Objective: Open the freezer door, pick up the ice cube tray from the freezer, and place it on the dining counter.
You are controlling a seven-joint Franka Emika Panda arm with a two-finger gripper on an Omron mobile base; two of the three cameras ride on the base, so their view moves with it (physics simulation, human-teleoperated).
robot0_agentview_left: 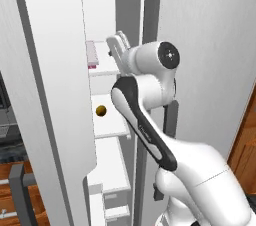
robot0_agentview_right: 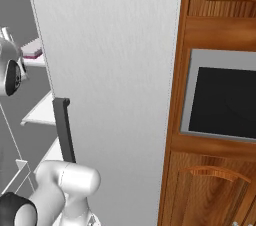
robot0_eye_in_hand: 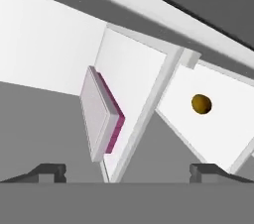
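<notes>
One freezer door (robot0_agentview_left: pixel 55 95) stood open. Your gripper (robot0_eye_in_hand: pixel 128 171), jaws wide apart and empty, faced the ice cube tray (robot0_eye_in_hand: pixel 100 114) lying on a white freezer shelf (robot0_agentview_left: pixel 102 65). Step judged: reaching. Next, you needed to advance and straddle the tray's edge.

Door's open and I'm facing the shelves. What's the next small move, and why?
Probably ease the pincer forward toward the ice cube tray. It stands open and short of the tray, which lies on a freezer shelf ahead, one shelf away from the small brown ball.
</notes>
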